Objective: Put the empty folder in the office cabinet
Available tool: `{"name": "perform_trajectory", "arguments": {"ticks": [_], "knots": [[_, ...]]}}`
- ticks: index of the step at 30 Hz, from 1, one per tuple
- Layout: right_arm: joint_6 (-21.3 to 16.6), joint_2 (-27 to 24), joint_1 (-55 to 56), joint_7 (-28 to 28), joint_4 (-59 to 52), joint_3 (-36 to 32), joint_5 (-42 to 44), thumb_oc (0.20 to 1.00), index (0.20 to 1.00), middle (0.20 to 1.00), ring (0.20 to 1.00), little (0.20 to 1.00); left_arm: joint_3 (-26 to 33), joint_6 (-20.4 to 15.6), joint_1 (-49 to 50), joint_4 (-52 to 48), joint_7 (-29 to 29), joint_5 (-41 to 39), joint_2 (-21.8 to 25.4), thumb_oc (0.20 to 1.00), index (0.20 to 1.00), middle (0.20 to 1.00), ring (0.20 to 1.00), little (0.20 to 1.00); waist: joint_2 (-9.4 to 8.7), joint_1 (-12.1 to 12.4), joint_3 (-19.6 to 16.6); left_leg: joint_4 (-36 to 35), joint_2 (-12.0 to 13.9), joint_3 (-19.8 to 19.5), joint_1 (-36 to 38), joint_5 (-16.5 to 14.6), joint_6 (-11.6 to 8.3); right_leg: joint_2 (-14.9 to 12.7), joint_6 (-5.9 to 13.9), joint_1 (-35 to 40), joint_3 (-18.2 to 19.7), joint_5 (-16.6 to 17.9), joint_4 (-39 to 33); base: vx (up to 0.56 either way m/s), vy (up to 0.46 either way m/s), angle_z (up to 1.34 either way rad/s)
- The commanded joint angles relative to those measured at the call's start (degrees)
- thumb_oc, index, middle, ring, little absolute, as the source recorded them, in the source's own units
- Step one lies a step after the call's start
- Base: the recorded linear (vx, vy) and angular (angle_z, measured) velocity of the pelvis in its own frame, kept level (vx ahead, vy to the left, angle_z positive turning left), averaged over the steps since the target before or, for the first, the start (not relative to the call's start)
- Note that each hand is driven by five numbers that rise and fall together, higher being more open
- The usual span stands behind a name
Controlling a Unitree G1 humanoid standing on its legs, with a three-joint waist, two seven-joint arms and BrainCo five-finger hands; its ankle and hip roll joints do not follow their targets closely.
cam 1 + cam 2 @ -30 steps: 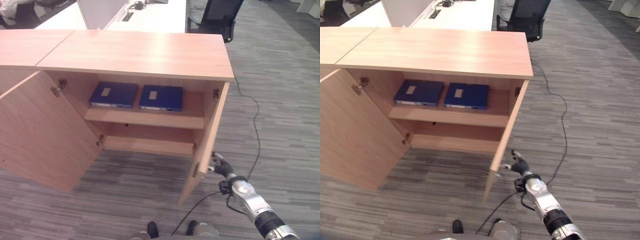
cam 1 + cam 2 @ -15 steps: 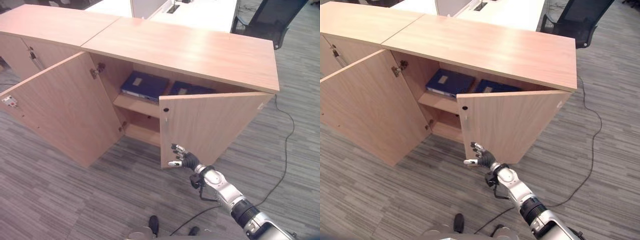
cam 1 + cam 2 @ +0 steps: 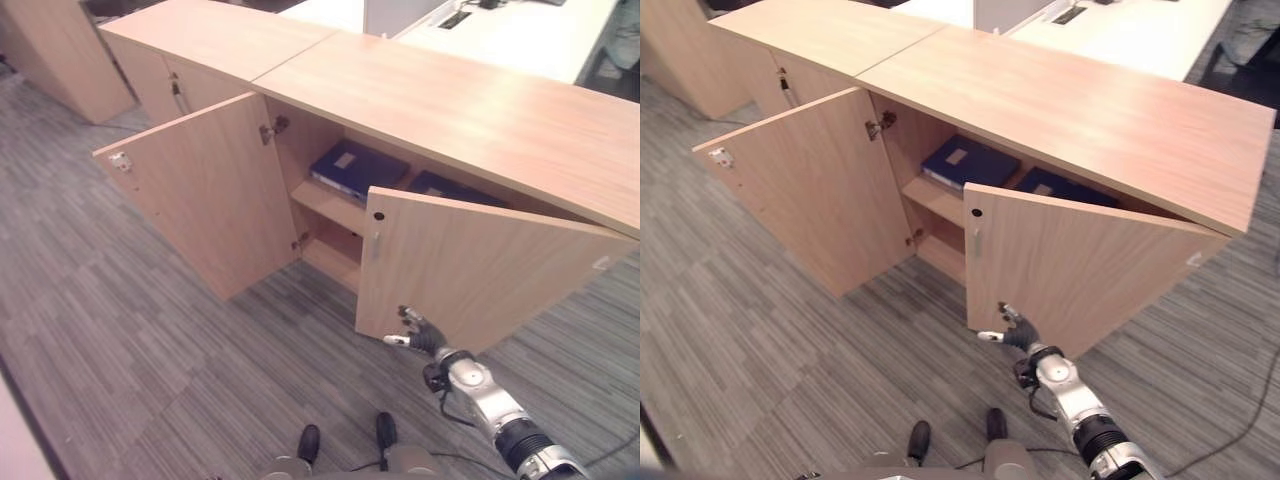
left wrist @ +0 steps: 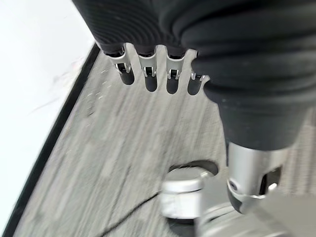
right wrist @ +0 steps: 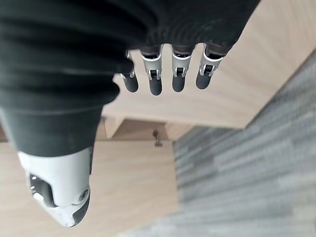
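Observation:
Two blue folders lie flat on the upper shelf of the wooden office cabinet point(image 3: 470, 110), one point(image 3: 358, 170) in plain sight, the other point(image 3: 450, 188) partly hidden behind the right door point(image 3: 470, 270). That door stands half shut. My right hand point(image 3: 420, 335) is open, its straight fingers point(image 5: 155, 81) at the lower part of the door's outer face. The left door point(image 3: 210, 190) stands wide open. Over the grey carpet hangs my left hand point(image 4: 148, 79), open and holding nothing.
A second wooden cabinet point(image 3: 190, 40) adjoins on the left, and another point(image 3: 60, 50) stands at the far left. A white desk point(image 3: 520, 30) runs behind. Grey carpet point(image 3: 130, 340) spreads in front of the doors.
The camera has swung round to the left. The right door has gone from wide open to half shut, with my right hand staying at its lower edge.

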Motion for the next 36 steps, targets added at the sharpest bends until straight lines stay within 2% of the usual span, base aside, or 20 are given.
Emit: {"name": "perform_trajectory", "arguments": {"ticks": [1,7,8,11,13,14,16,17,18,19,20,21,23,26,28,29,30,32,34,36], "knots": [[-0.26,2.12,-1.26,-1.62,1.33,0.31,-2.89,1.000,1.000,1.000,1.000,1.000,0.75,-0.02,-1.04,1.90,0.36,-1.48,2.51,1.000,1.000,1.000,1.000,1.000,-3.73,0.55,-1.59,-1.16,-7.66,1.88,5.54,-5.78,0.27,-4.22,2.18,-2.19,-0.24,3.73,-0.21,0.11,-0.167,0.39],[1.91,3.52,-0.89,-3.56,15.11,-0.15,-8.28,1.000,1.000,1.000,1.000,1.000,0.31,0.14,-1.41,2.27,0.22,-5.12,1.97,1.000,1.000,1.000,1.000,1.000,-4.35,0.97,-1.94,-1.07,-4.39,-1.40,6.07,-6.07,-2.41,-2.38,0.08,0.72,-4.74,0.54,-0.37,0.13,-0.265,0.46],[2.65,4.65,-0.97,-4.52,21.14,0.46,-10.99,1.000,1.000,1.000,1.000,1.000,0.49,-0.08,-1.93,2.07,0.46,-7.33,1.80,1.000,1.000,1.000,1.000,1.000,-4.92,1.20,-1.89,1.02,-3.13,-1.74,6.01,-6.98,-3.27,-1.57,-0.63,2.10,-5.83,-0.58,-0.39,0.16,-0.356,0.45],[2.80,6.38,-1.02,-5.35,26.88,1.07,-11.95,1.000,1.000,1.000,1.000,1.000,0.48,-0.47,-3.26,1.41,1.06,-10.05,1.77,1.000,1.000,1.000,1.000,1.000,-5.50,1.40,-1.82,4.64,-2.52,-1.66,5.10,-8.32,-3.92,-1.09,-1.48,3.94,-7.57,-1.64,-0.60,0.10,-0.230,0.84],[3.48,7.96,-0.54,-6.58,31.65,0.54,-12.55,1.000,1.000,1.000,1.000,1.000,1.10,-1.53,-6.12,-1.56,2.10,-14.87,2.30,1.000,1.000,1.000,1.000,1.000,-6.37,1.44,-0.57,13.85,-1.26,4.06,0.48,-8.94,-5.45,-1.41,-2.42,6.88,-10.09,-3.26,-1.14,0.07,-0.245,1.18],[3.47,7.99,-0.57,-6.58,31.68,0.53,-12.55,1.000,1.000,1.000,1.000,1.000,1.10,-1.53,-6.15,-1.56,2.10,-14.88,2.32,1.000,1.000,1.000,1.000,1.000,-6.46,1.27,-0.70,13.88,-1.40,3.92,0.22,-8.80,-5.41,-1.54,-2.38,6.71,-10.24,-3.21,-1.16,-0.02,-0.099,0.72],[3.78,8.54,-0.94,-7.62,34.85,-0.62,-11.45,1.000,1.000,1.000,1.000,1.000,1.81,-2.24,-7.81,-4.43,2.44,-17.77,2.82,1.000,1.000,1.000,1.000,1.000,-6.60,1.18,0.19,20.06,1.17,12.33,-4.48,-6.42,-5.34,-1.41,-2.56,8.86,-12.18,-3.50,-3.03,-0.04,-0.124,0.67],[3.99,9.01,-1.33,-8.12,36.41,-1.30,-10.40,1.000,1.000,1.000,1.000,1.000,1.86,-2.67,-8.40,-5.85,2.63,-18.61,2.99,1.000,1.000,1.000,1.000,1.000,-6.60,1.20,0.35,21.53,2.71,15.89,-6.25,-5.81,-4.63,-1.20,-2.71,9.80,-12.81,-3.79,-3.89,-0.04,-0.117,0.62],[3.97,9.04,-1.37,-8.13,36.46,-1.31,-10.39,1.000,1.000,1.000,1.000,1.000,1.86,-2.66,-8.41,-5.87,2.63,-18.62,3.01,1.000,1.000,1.000,1.000,1.000,-6.56,1.27,0.32,21.79,2.79,15.92,-6.42,-5.95,-4.64,-1.13,-2.73,9.74,-12.75,-3.74,-3.93,0.00,-0.072,0.53],[3.71,8.15,-1.19,-8.54,37.20,-3.83,-8.91,1.000,1.000,1.000,1.000,1.000,5.66,-4.52,-3.92,-18.34,1.68,-23.08,7.66,1.000,1.000,1.000,1.000,1.000,-5.43,3.15,0.67,21.82,3.43,18.20,-8.38,-5.28,-4.29,-1.22,-2.80,10.37,-13.68,-4.10,-3.93,0.02,-0.019,0.38],[3.72,8.18,-1.13,-8.55,37.18,-3.78,-8.91,1.000,1.000,1.000,1.000,1.000,5.70,-4.42,-3.77,-18.50,1.68,-23.06,7.69,1.000,1.000,1.000,1.000,1.000,-5.46,3.10,0.58,21.83,3.42,18.18,-8.42,-5.28,-4.29,-1.22,-2.80,10.35,-13.70,-4.10,-3.93,0.07,0.016,0.01],[4.72,8.16,-2.01,-8.52,38.70,-4.20,-9.95,1.000,1.000,1.000,1.000,1.000,4.36,-4.90,-3.17,-27.35,3.57,-21.57,8.22,1.000,1.000,1.000,1.000,1.000,-4.87,3.43,0.43,19.08,4.01,18.49,-9.72,-3.25,-4.58,-1.77,-2.85,10.64,-14.39,-4.51,-3.63,0.09,0.058,-0.17],[4.73,8.05,-2.03,-9.16,39.04,-4.79,-10.56,1.000,1.000,1.000,1.000,1.000,4.86,-5.81,-0.66,-36.91,3.94,-22.18,7.70,1.000,1.000,1.000,1.000,1.000,-4.35,4.15,0.45,14.10,4.93,17.95,-10.47,1.27,-5.41,-1.94,-2.79,11.41,-14.67,-5.13,-3.45,0.12,0.072,0.25],[4.67,7.51,-1.49,-9.51,38.95,-6.03,-10.91,1.000,1.000,1.000,1.000,1.000,8.08,-6.72,2.17,-43.10,5.01,-22.47,8.80,1.000,1.000,1.000,1.000,1.000,-3.49,5.28,0.55,5.80,6.98,17.23,-9.56,6.55,-6.35,-1.41,-2.61,12.97,-14.63,-6.18,-3.36,0.13,0.065,0.26],[4.66,6.98,-0.67,-9.64,38.29,-6.78,-11.24,1.000,1.000,1.000,1.000,1.000,11.39,-7.54,3.55,-48.37,6.30,-23.33,9.73,1.000,1.000,1.000,1.000,1.000,-3.10,5.84,0.58,2.36,8.61,15.85,-9.40,8.12,-7.25,-1.51,-2.38,13.91,-14.13,-7.08,-3.32,0.18,0.123,-0.13],[4.75,6.70,0.42,-9.79,37.99,-7.54,-11.71,1.000,1.000,1.000,1.000,1.000,12.92,-8.11,5.17,-54.61,6.47,-22.72,10.11,1.000,1.000,1.000,1.000,1.000,-2.77,6.18,0.56,0.22,10.40,14.23,-8.34,9.54,-8.44,-1.80,-2.14,15.02,-13.36,-7.68,-3.26,0.15,0.127,-0.20],[4.76,6.68,0.43,-9.79,37.98,-7.54,-11.71,1.000,1.000,1.000,1.000,1.000,12.94,-8.06,5.21,-54.69,6.47,-22.71,10.09,1.000,1.000,1.000,1.000,1.000,-2.68,6.14,0.47,0.17,10.46,14.16,-8.50,9.68,-8.43,-1.72,-2.15,14.89,-13.40,-7.55,-3.30,0.14,0.132,-0.19],[4.89,6.29,1.37,-9.42,38.21,-8.73,-12.16,1.000,1.000,1.000,1.000,1.000,14.20,-8.13,6.92,-60.37,5.25,-21.84,10.60,1.000,1.000,1.000,1.000,1.000,-2.07,6.14,-0.36,-1.05,12.34,13.60,-8.05,10.59,-9.47,-1.76,-1.78,15.73,-13.21,-7.88,-3.66,0.13,0.133,-0.18],[4.94,5.56,2.64,-9.18,38.82,-10.13,-12.07,1.000,1.000,1.000,1.000,1.000,14.92,-8.21,6.78,-63.08,4.75,-22.32,11.02,1.000,1.000,1.000,1.000,1.000,-1.64,5.73,-0.71,-1.16,14.11,15.90,-9.44,11.44,-10.16,-2.13,-1.38,16.58,-13.87,-8.27,-4.45,0.15,0.189,-0.01],[4.94,5.59,3.69,-9.34,39.75,-12.45,-11.03,1.000,1.000,1.000,1.000,1.000,15.52,-8.03,6.91,-66.20,4.02,-22.62,11.01,1.000,1.000,1.000,1.000,1.000,-0.62,5.71,-1.84,-1.16,14.78,17.62,-8.69,10.67,-10.57,-2.44,-0.66,17.57,-14.26,-8.28,-4.86,0.15,0.180,0.12]]}}
